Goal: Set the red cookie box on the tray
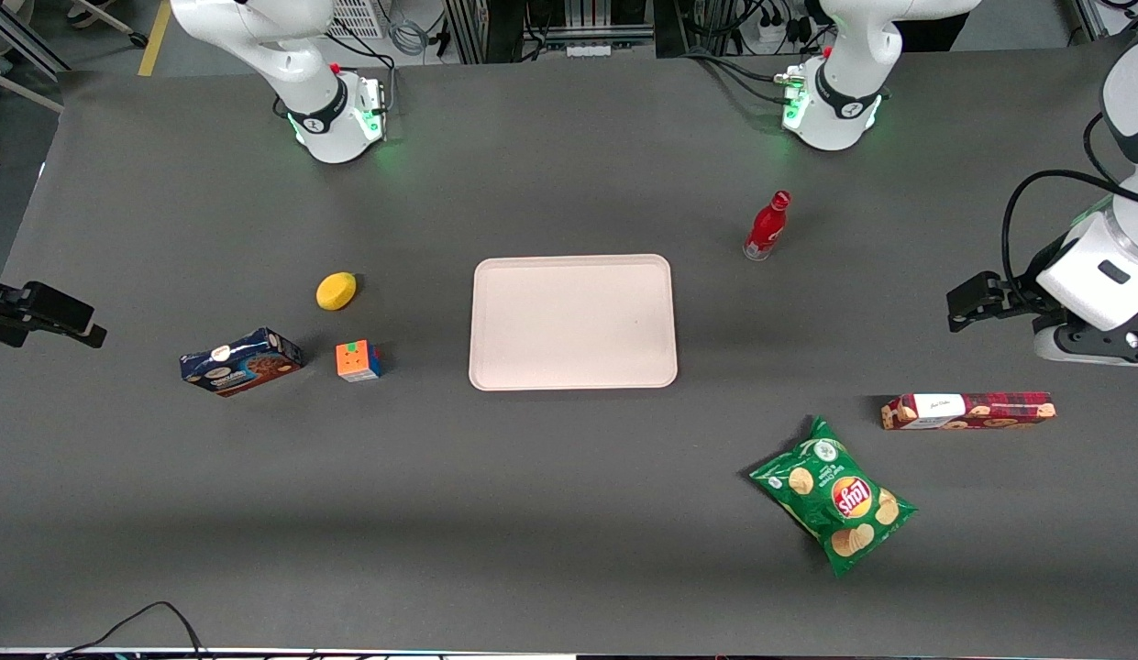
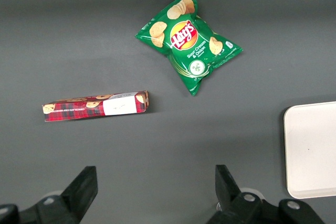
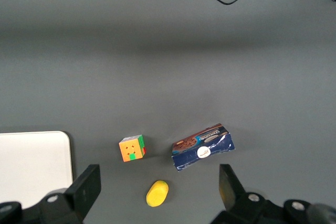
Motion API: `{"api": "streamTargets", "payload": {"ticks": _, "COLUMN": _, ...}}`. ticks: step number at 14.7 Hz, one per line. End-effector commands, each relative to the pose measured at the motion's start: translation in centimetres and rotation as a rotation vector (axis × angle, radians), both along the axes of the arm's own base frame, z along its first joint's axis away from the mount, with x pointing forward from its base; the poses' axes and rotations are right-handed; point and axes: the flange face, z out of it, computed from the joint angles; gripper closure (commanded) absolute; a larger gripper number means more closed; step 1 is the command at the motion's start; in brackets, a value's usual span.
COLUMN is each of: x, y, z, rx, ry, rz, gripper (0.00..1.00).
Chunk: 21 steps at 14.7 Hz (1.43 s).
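- Red cookie box (image 1: 968, 411) is seen as a long, slim carton w/ dark-red plaid sides, a white label panel nearer one end, and cookie pics at both ends; it lies flat on the desk (image 1: 569, 513), lengthwise along the desk's long edge.
- It is found toward the working arm's end of the desk, nearer the front cam than the tray (image 1: 573, 321) and well apart from it; nothing touches it.
- In the left wrist view the box (image 2: 95, 106) is shown whole, w/ label text too small to be read.
- Tray: pale pinkish-cream, rounded corners, low rim, nothing on it; only one end (image 2: 311, 150) is caught by the wrist cam, the rest is cut off.
- Tool (image 2: 156, 184) is held open above bare desk, fingers (image 2: 84, 182) spread wide, nothing between them; it hangs apart from the box. In the front view it (image 1: 977, 301) shows plainly, as dark fingers at the end of the white arm.
- Green chip bag (image 1: 833, 495) lies just beside the box, nearer the front cam.
- Red bottle (image 1: 767, 226) stands upright, farther from the front cam than the tray.
- Toward the parked arm's end: blue cookie box (image 1: 241, 361), colour cube (image 1: 359, 360), yellow sponge-like item (image 1: 336, 291) — kind can't be told for sure.
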Motion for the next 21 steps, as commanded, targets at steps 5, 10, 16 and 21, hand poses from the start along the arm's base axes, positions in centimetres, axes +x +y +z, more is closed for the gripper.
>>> {"api": "streamTargets", "payload": {"ticks": 5, "x": 0.2, "y": 0.0, "z": 0.1, "rx": 0.012, "ry": 0.014, "rz": -0.002, "gripper": 0.00}}
{"api": "streamTargets", "payload": {"ticks": 10, "x": -0.3, "y": 0.9, "z": -0.9, "rx": 0.018, "ry": 0.074, "rz": -0.107, "gripper": 0.00}}
{"api": "streamTargets", "payload": {"ticks": 16, "x": 0.1, "y": 4.1, "z": -1.9, "rx": 0.033, "ry": 0.088, "rz": -0.544, "gripper": 0.00}}
{"api": "streamTargets", "payload": {"ticks": 21, "x": 1.1, "y": 6.5, "z": -3.6, "rx": 0.114, "ry": 0.106, "rz": -0.966, "gripper": 0.00}}
